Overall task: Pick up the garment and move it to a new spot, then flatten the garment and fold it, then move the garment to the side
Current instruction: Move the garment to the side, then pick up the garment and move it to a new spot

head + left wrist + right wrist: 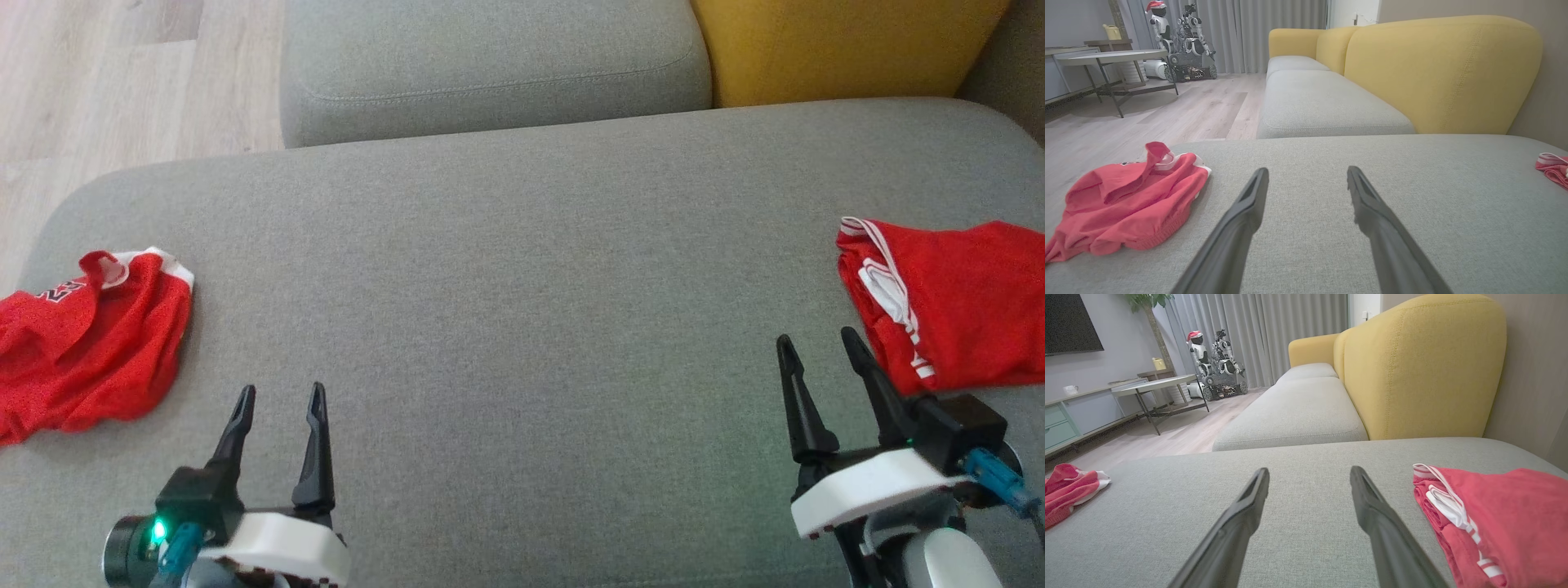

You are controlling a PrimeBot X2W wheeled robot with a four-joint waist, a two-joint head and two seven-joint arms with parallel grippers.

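Nearest me, the left hand (281, 389) and right hand (816, 335) hang over the grey seat cushion (522, 278), each with fingers apart and empty. A crumpled red garment (90, 343) lies at the cushion's left edge, its white-trimmed end pointing away and rightward. Just beside the right hand lies a folded red garment (963, 302), its white-striped edge facing the cushion's middle. Beyond stands a yellow backrest (841, 49).

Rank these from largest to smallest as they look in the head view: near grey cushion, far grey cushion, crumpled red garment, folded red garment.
1. near grey cushion
2. far grey cushion
3. crumpled red garment and folded red garment: alike, both cropped; unranked.
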